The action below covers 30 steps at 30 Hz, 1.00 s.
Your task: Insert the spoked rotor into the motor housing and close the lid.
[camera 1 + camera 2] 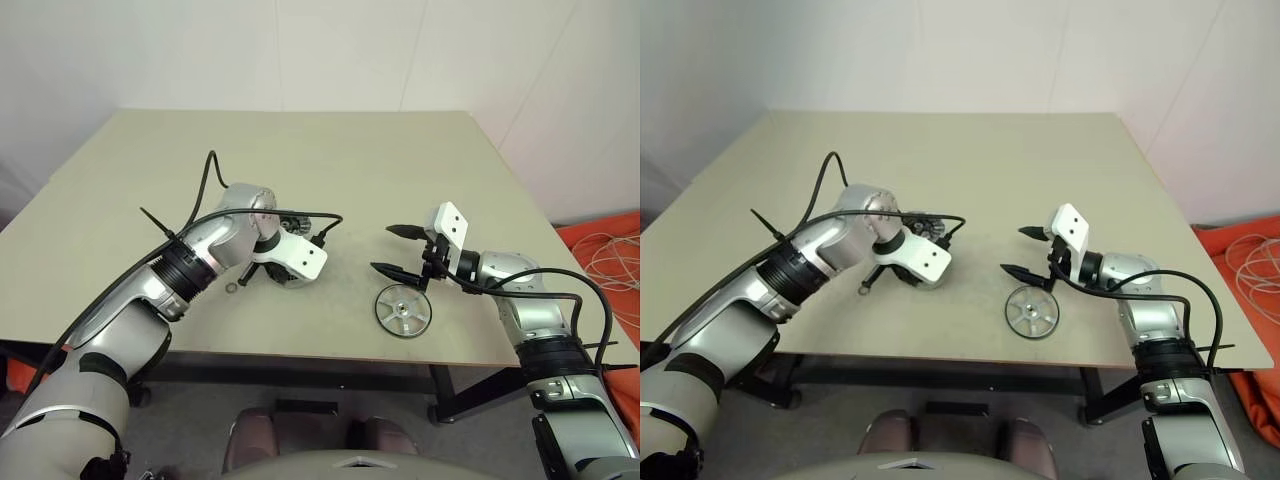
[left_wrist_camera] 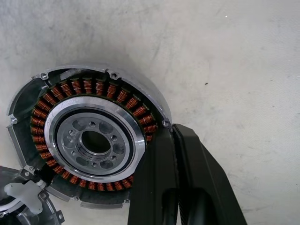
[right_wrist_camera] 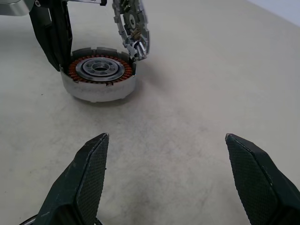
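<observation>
Your rotor (image 1: 402, 310) lies flat on the desk (image 1: 330, 160) near its front edge, right under your right fingers (image 1: 388, 269), which are spread wide and empty (that arm's way closer). Left fingers (image 2: 187, 187) are pinched together, pressed against the housing (image 2: 91, 140) rim, lid (image 3: 132, 26) propped up beside it.

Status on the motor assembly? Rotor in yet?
Not yet. Done: the lid stands open beside the motor housing, whose copper windings are exposed. In hand: the shut left gripper rests against the housing rim. The open right gripper holds nothing. Left: the spoked rotor lies on the table; insert it, close lid.
</observation>
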{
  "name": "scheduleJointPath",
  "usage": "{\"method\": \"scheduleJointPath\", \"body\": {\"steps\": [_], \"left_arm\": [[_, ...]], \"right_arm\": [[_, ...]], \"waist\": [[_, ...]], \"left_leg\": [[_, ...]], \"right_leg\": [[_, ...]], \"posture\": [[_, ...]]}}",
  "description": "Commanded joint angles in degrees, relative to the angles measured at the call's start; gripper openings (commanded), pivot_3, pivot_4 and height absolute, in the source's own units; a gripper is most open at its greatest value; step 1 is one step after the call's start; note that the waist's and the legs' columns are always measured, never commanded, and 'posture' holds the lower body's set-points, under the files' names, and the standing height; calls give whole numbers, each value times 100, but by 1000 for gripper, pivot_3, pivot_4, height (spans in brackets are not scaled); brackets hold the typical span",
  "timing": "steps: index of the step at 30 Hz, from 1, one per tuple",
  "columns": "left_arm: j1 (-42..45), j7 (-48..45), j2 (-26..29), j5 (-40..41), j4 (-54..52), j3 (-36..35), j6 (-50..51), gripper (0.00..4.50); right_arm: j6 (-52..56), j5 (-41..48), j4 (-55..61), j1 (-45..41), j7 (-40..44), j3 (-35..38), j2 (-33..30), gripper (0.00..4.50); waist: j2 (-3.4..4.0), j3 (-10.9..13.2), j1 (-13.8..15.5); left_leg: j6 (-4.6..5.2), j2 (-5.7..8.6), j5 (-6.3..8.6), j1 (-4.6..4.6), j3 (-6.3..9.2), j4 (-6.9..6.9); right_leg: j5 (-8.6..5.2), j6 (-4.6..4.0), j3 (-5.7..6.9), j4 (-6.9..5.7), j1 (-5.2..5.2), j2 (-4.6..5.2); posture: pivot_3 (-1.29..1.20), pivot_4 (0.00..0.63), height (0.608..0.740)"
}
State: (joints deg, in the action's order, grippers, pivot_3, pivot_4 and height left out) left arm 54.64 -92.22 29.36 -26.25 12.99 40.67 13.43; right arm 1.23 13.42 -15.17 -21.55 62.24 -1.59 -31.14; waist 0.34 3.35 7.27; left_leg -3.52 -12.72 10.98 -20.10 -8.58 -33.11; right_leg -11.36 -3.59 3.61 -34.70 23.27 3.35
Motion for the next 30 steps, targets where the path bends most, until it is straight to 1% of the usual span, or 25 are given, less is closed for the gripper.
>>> {"method": "scheduleJointPath", "body": {"steps": [1,4,5,6,8,9,10,15,25,30], "left_arm": [[119,0,59,56,-220,-103,-65,618],[167,-28,158,189,-302,-5,23,1546],[161,-4,134,159,-303,-42,12,1927],[162,13,120,140,-295,-58,-5,2188],[189,209,64,24,-216,-83,-86,2833],[211,360,33,-31,-169,-89,-132,3223],[212,370,23,-51,-230,-105,-33,3508],[82,-18,191,93,-783,-23,530,3508],[4,-28,508,347,-1385,243,967,3508],[-184,-28,720,421,-1709,385,1098,3508]], "right_arm": [[-109,74,52,-117,-22,84,-7,4500],[-108,75,67,-114,-24,78,-2,4500],[-109,75,69,-113,-23,78,-1,4500],[-109,73,67,-116,-24,76,0,4500],[-109,72,63,-122,-26,76,3,4500],[-112,69,62,-123,-28,73,5,4500],[-112,68,61,-125,-28,71,7,4500],[-95,66,54,-153,-31,60,26,4500],[-113,47,1,-182,-13,36,47,4500],[-148,29,-62,-201,1,27,55,4500]], "waist": [[0,0,0],[0,0,-1],[0,0,0],[0,0,0],[0,0,0],[0,0,-1],[0,0,-2],[1,1,-8],[1,1,-11],[2,1,-16]], "left_leg": [[0,0,0,0,0,0],[1,1,0,0,0,-1],[0,1,0,0,0,-1],[1,0,0,1,0,-1],[0,0,0,0,0,-1],[0,0,0,0,0,-2],[-1,1,-1,0,0,-3],[-2,-1,-2,0,0,-1],[-2,0,-1,1,0,-4],[-3,-1,-2,1,0,-2]], "right_leg": [[0,0,0,0,0,0],[0,0,0,-1,0,1],[0,0,0,-1,0,0],[0,0,0,-1,0,0],[0,0,0,-2,0,0],[0,0,0,-1,0,0],[0,0,0,-1,0,1],[0,0,0,-1,1,0],[0,-1,0,-3,0,0],[0,-1,0,-3,0,0]], "posture": [[0,0,740],[0,0,740],[0,0,740],[0,0,740],[0,0,740],[0,0,740],[0,0,740],[0,0,740],[0,0,740],[0,0,740]]}}
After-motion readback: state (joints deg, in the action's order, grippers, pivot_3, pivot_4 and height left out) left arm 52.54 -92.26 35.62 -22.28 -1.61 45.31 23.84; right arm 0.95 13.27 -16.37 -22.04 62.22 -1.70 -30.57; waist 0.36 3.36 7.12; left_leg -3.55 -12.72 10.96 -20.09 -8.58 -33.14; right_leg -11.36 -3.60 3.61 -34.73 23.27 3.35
